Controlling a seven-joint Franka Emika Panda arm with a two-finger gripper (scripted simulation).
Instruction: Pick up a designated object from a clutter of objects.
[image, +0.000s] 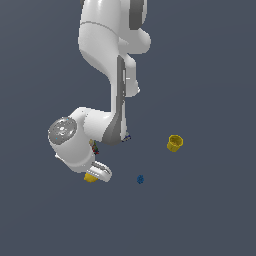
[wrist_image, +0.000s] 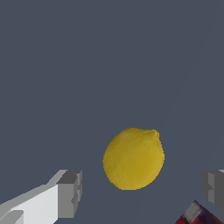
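Observation:
The bright yellow lemon (wrist_image: 133, 158) lies on the dark floor, oval with a small nub, and fills the middle of the wrist view. My gripper (wrist_image: 142, 190) is open, one grey finger pad (wrist_image: 70, 192) on each side of the lemon and neither touching it. In the exterior view the white hand (image: 100, 171) sits low over the lemon (image: 90, 178), of which only a yellow sliver shows beneath it. The rest of the clutter lies apart from the lemon.
A yellow hollow cup (image: 174, 143) stands off to the exterior view's right. A tiny blue knobbly piece (image: 140, 179) lies between it and the hand. A multicoloured box (image: 94, 147) peeks from behind the wrist; its red corner (wrist_image: 197, 215) shows beside one finger.

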